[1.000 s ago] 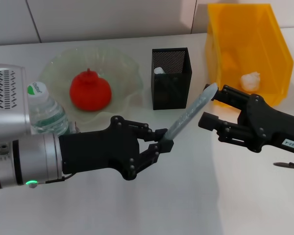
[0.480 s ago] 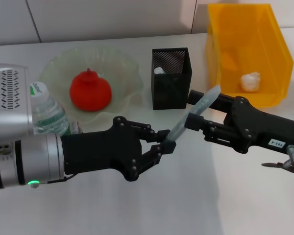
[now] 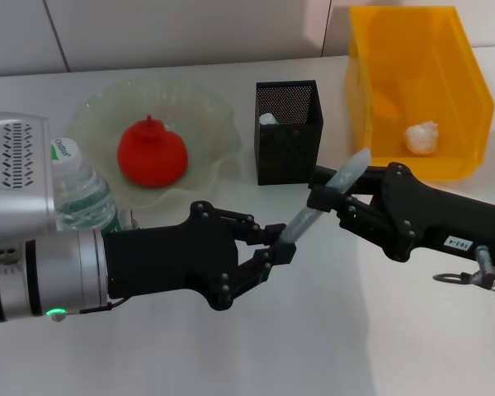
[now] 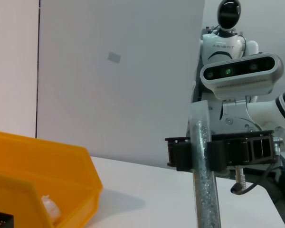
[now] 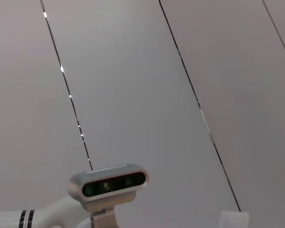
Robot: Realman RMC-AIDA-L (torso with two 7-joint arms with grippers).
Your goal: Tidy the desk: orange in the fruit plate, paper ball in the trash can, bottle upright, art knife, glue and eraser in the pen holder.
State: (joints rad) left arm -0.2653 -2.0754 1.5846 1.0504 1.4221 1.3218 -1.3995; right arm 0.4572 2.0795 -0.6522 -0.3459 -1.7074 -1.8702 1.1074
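Since a second ago the right claw (image 3: 328, 191) has slid leftward, toward the left claw (image 3: 282, 243), and is now closing around the upper part of the knife (image 3: 322, 202) that the left claw holds by its lower end. Only the left claw is closed on it so far, and the knife hangs tilted in the air above the tabletop (image 3: 313, 330), its tip pointing up toward the bin (image 3: 412, 91). The left wrist view shows the same thing from close by: the knife (image 4: 203, 161) stands upright across the frame with the right claw (image 4: 195, 154) closing around it, fingers (image 4: 180, 154) on either side.

Behind the knife the holder (image 3: 288, 130) stands upright, with something white just showing inside it. To its left the plate (image 3: 202, 124) carries the orange (image 3: 152, 153). The bottle (image 3: 81, 194) stands upright just beside the plate, partly hidden by the left arm. The yellow bin is to the right of the holder, and the paper ball (image 3: 421, 136) lies inside it. The right wrist view shows only a wall and a camera head.
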